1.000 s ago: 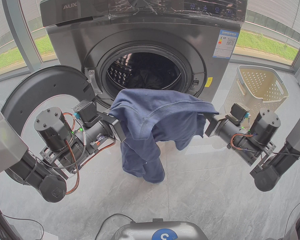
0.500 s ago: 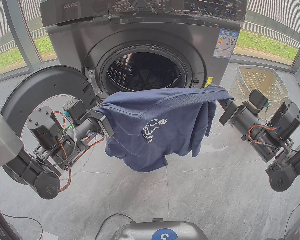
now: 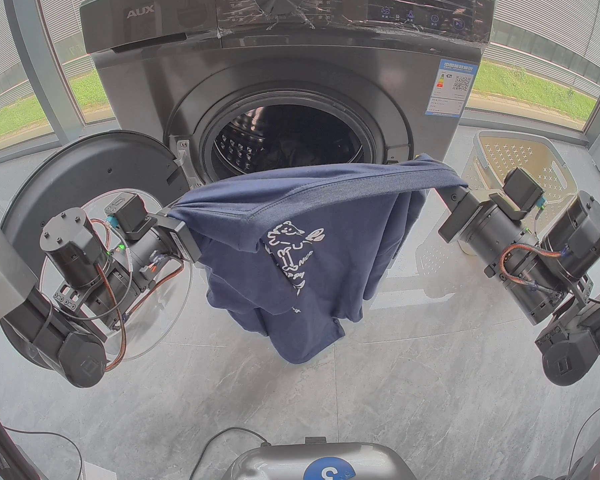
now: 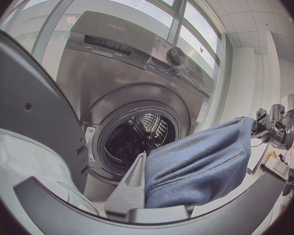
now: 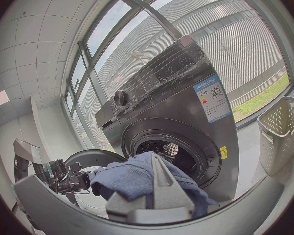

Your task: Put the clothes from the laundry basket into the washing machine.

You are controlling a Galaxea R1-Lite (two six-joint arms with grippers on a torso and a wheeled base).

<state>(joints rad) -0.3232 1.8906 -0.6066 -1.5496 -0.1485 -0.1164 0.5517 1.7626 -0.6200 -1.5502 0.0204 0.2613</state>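
Grey floor tiles lie beneath the navy shirt, which now hangs stretched wide before the washing machine and its open drum, no longer bunched. The left gripper and right gripper have drawn apart, each pinching one end of its top edge. Keeping it spread out seems next; the laundry basket stands on the robot's right.

Left hand and right hand are raised, wide apart. Both clamp the navy T-shirt.
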